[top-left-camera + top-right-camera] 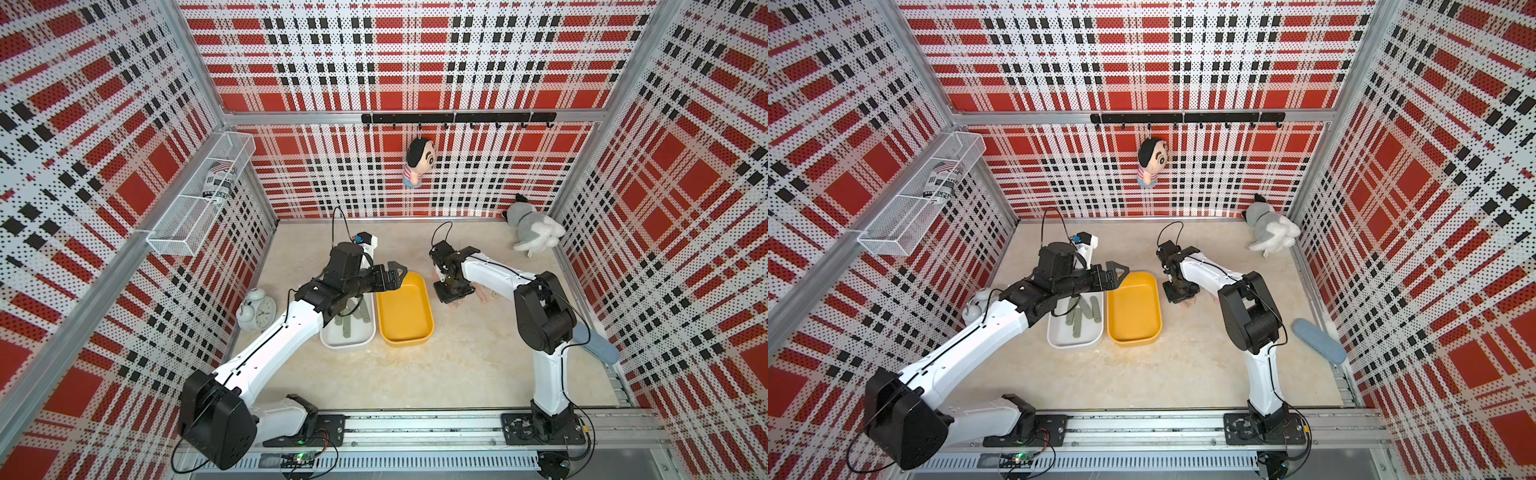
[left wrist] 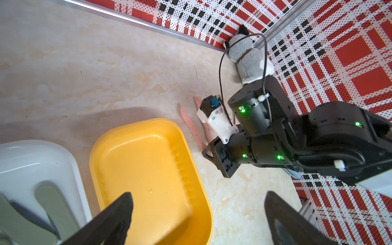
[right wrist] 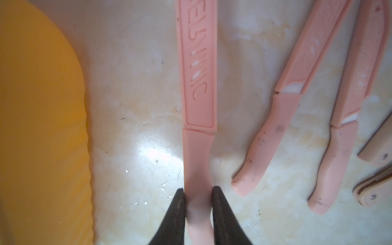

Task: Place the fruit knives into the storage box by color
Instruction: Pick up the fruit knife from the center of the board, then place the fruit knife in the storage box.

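My right tool [image 3: 198, 192] grips the salmon-pink plastic fruit knife [image 3: 199, 84] by its handle; lift level, clear the yellow plastic box [image 3: 63, 127] rim, release low

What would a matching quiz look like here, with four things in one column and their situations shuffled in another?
Things
1. olive knives
2. yellow box
3. lettered pink knife
4. left gripper

Situations
A. open, in the air over the boxes
B. handle pinched by the right gripper, blade end off the table
C. lying in the white box
D. empty

Pairs: 1-C, 2-D, 3-B, 4-A
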